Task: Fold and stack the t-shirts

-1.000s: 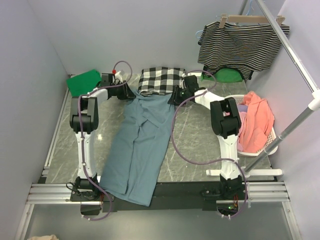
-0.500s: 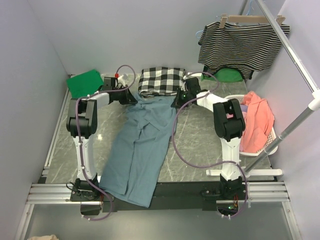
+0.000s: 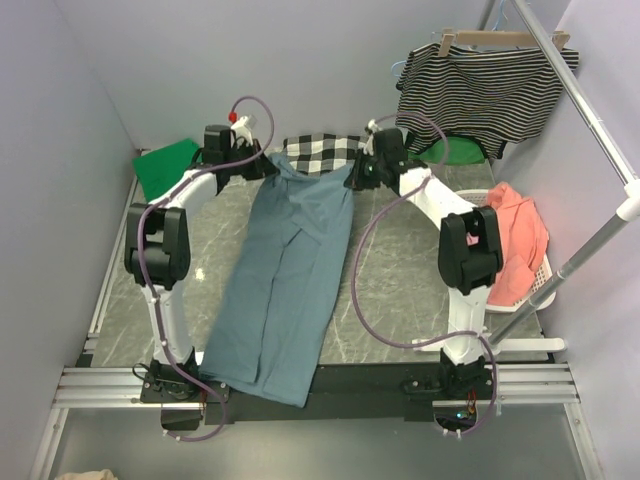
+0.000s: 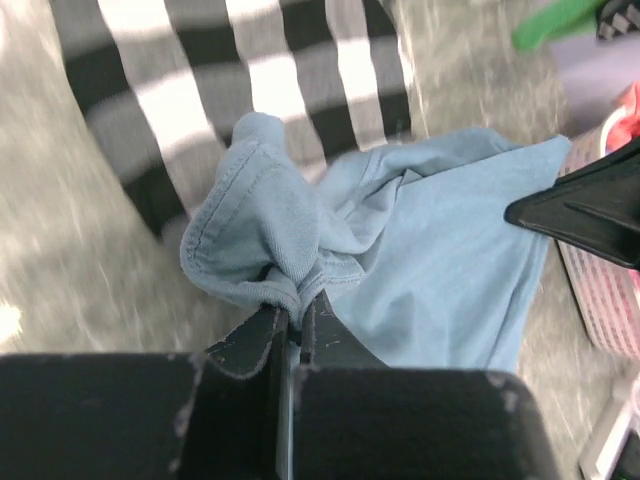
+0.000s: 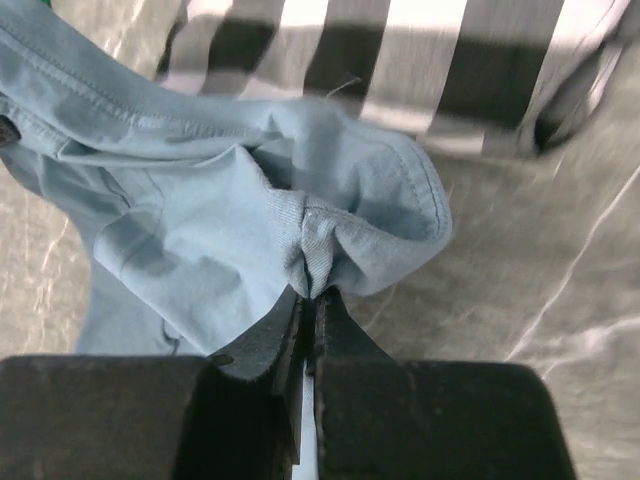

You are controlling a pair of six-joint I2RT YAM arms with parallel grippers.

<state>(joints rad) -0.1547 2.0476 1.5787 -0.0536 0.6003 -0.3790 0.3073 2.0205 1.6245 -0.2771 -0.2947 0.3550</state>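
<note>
The slate-blue t-shirt (image 3: pixel 290 270) lies lengthwise down the middle of the table, its near end hanging over the front edge. My left gripper (image 3: pixel 270 166) is shut on its far left corner, and the pinched fabric (image 4: pixel 270 240) bunches just above the left gripper (image 4: pixel 293 312). My right gripper (image 3: pixel 355 176) is shut on the far right corner, a hemmed fold (image 5: pixel 330 235) squeezed in the right gripper (image 5: pixel 310 295). Both corners are raised over the checked cloth (image 3: pixel 320 152). A folded bright green t-shirt (image 3: pixel 165 166) sits at the back left.
A striped top (image 3: pixel 485 95) hangs on a hanger at the back right, with green fabric (image 3: pixel 455 152) beneath it. A white basket (image 3: pixel 535 280) holding pink and orange clothes stands at the right. A metal rail (image 3: pixel 590 120) slants overhead. Walls close in on three sides.
Both grippers closed on the slate-blue shirt's far corners, then lifted and carried them farther back over the checked cloth. The shirt now lies straighter and more stretched.
</note>
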